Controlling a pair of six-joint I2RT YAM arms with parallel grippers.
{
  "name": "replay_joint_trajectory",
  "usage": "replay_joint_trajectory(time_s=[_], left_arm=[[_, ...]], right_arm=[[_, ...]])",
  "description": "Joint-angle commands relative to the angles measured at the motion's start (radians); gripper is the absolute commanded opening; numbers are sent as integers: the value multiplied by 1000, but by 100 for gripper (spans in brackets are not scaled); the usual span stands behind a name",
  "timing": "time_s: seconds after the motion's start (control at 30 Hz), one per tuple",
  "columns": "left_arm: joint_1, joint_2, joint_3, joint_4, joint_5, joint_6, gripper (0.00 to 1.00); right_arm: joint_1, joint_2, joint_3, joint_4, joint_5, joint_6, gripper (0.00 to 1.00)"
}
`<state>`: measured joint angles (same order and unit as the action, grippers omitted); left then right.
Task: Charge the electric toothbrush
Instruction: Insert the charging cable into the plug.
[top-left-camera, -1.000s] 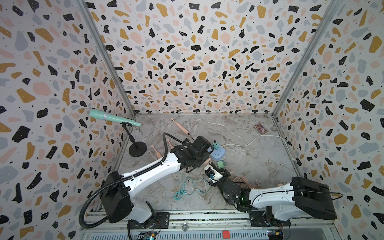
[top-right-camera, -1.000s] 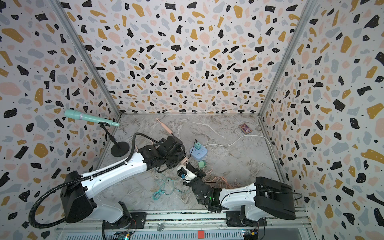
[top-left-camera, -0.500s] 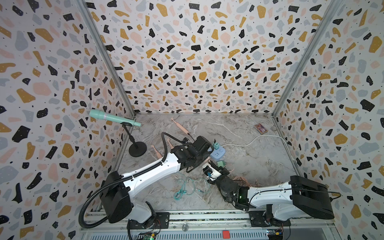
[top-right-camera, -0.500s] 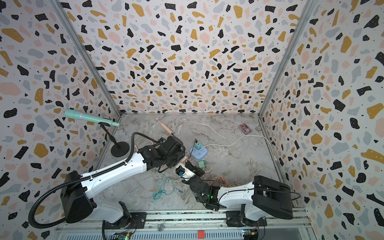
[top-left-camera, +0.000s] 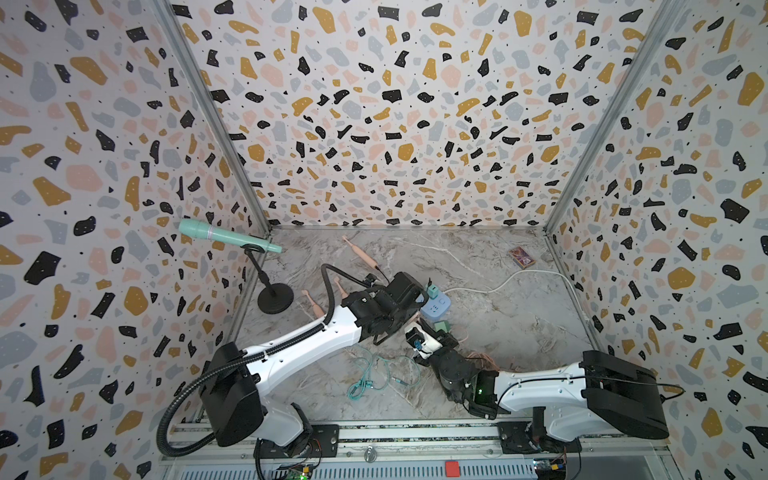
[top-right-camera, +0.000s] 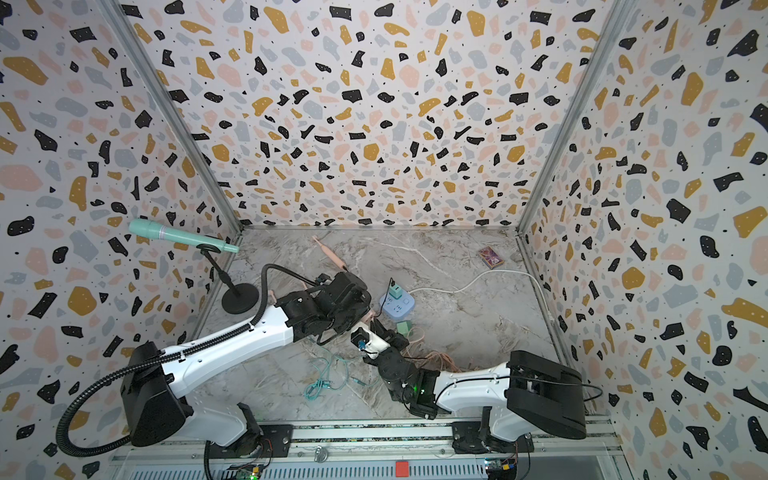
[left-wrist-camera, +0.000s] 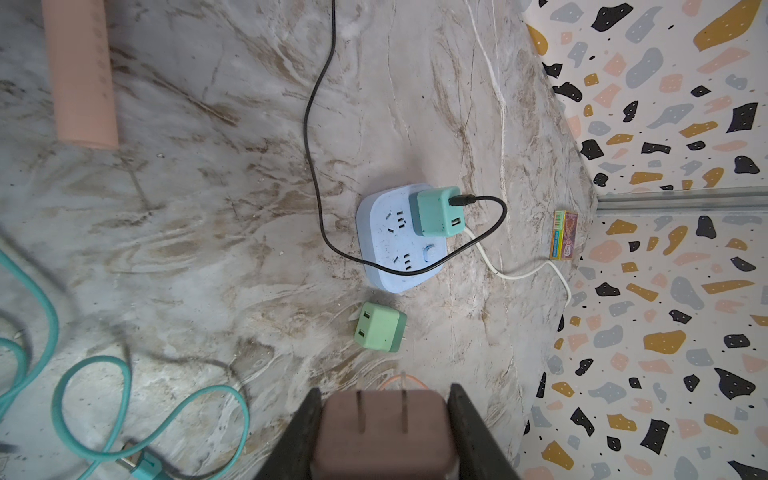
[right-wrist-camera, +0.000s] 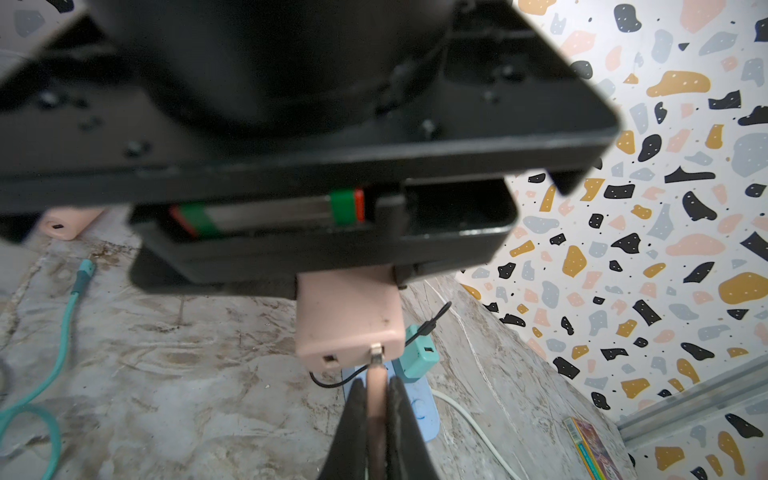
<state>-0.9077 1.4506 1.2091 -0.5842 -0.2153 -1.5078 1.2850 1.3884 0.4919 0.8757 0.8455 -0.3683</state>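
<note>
On the blue power strip (left-wrist-camera: 386, 253), a teal adapter (left-wrist-camera: 432, 210) occupies one socket.

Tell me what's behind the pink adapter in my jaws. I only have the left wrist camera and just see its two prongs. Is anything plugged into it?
Observer: The right wrist view shows the right gripper, jaws shut on a pink cable, with its metal plug at one port of the pink adapter. I cannot tell how deep it sits.
Operator: Does the adapter have another port?
Observer: Yes, a second port beside it, empty.
Operator: Where does that cable run?
Observer: In both top views thin pink loops, apparently its slack, lie on the table.
</note>
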Motion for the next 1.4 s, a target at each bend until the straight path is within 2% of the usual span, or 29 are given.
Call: replay_joint_trajectory(time_s=[0.0, 0.17, 0.4, 0.53, 0.63, 0.83, 1.13, 1.37], left_arm=[[-111, -5, -7, -92, 296, 15, 0], [-109, -2, -10, -97, 289, 14, 0], [-110, 3, 12, -116, 277, 18, 0], [-111, 5, 12, -109, 279, 15, 0], [-116, 2, 12, -108, 278, 11, 0], [-122, -8, 13, -104, 269, 0, 0], [-152, 23, 12, -95, 269, -3, 0], [-165, 20, -4, -85, 265, -9, 0]], right_arm=[[-25, -68, 49, 169, -83, 40, 0], [24, -65, 27, 172, -9, 40, 0], [46, -106, -2, 70, 40, 171, 0], [31, -88, 14, 89, 58, 155, 0], [28, -50, 19, 147, 27, 111, 0], [28, 16, 70, 233, 83, 46, 0], [32, -23, 160, 79, 37, 103, 0], [9, -60, 170, 45, 18, 122, 0]])
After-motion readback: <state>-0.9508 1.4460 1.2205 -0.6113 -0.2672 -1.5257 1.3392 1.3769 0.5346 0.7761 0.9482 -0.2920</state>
